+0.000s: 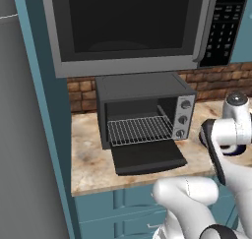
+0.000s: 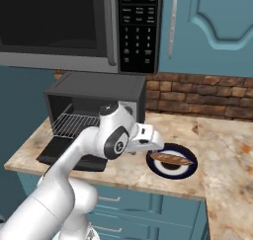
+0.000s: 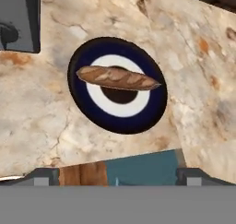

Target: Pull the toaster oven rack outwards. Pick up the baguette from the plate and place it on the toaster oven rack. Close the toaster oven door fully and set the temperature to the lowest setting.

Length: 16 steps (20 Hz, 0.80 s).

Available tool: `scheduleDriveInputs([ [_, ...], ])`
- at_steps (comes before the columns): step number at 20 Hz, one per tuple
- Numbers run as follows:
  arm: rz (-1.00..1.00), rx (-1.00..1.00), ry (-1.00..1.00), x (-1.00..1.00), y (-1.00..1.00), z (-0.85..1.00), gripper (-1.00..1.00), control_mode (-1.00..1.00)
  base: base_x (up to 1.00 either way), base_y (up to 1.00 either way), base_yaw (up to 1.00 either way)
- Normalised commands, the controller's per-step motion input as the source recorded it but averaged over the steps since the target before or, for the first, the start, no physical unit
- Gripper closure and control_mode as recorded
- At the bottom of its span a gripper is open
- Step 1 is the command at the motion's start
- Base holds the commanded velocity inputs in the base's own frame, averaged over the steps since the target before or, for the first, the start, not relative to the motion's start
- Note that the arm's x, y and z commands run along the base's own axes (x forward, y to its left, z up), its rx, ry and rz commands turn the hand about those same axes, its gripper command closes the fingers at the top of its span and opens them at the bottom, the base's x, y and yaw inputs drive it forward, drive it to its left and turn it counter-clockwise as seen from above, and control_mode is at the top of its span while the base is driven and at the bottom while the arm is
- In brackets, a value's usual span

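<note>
- My tool (image 3: 118, 174) hangs above the plate (image 3: 152, 114), its fingers (image 3: 46, 176) spread as wide as they go, with nothing between them.
- In the hand view the two dark finger tips rise at the bottom edge, one at each side, well apart from each other and clear of the bread.
- The baguette (image 3: 117, 78) lies across the plate's middle, a slim orange-brown loaf resting over the white ring and the dark centre spot.
- The plate is round with a dark blue rim and sits on the marbled tan surface (image 3: 41, 126).
- From the right base view, the baguette (image 2: 172, 158) on its plate (image 2: 159, 170) sits right of the toaster oven (image 2: 106, 86), near the surface's front edge, and my hand is just above the plate's left side.
- The toaster oven (image 1: 142, 88) stands on the surface (image 1: 91, 166) under the large microwave (image 1: 128, 26), against the brick back wall (image 1: 78, 95).
- The toaster oven door (image 1: 147, 157) is dropped open and lies roughly flat in front of the cavity.
- The toaster oven rack (image 1: 139, 130) is a grid of silver wires whose front edge reaches the mouth of the cavity, above the open door; I cannot tell how far out it stands.
- Three round knobs (image 1: 182, 120) are stacked on the silver panel at the oven's right side.
- Teal cabinet fronts (image 1: 113, 203) run below the surface.
- My arm (image 2: 84, 155) bends in front of the oven, covering part of its right side in the right base view.
</note>
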Motion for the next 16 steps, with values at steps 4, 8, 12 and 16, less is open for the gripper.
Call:
scheduleDriveInputs([
  [4,0.52,-0.1,0.18,-0.01,-0.48,-0.06,-1.0,-1.0,0.0,0.0,0.0],
  [8,0.32,0.06,0.44,0.52,-0.34,0.0,-1.0,-1.0,0.0,0.0,0.0],
  [12,0.24,0.01,0.41,0.83,-0.11,0.0,-1.0,-1.0,0.0,0.0,0.0],
  [16,0.21,0.03,0.14,0.31,-0.13,-0.07,-1.0,-1.0,0.0,0.0,0.0],
])
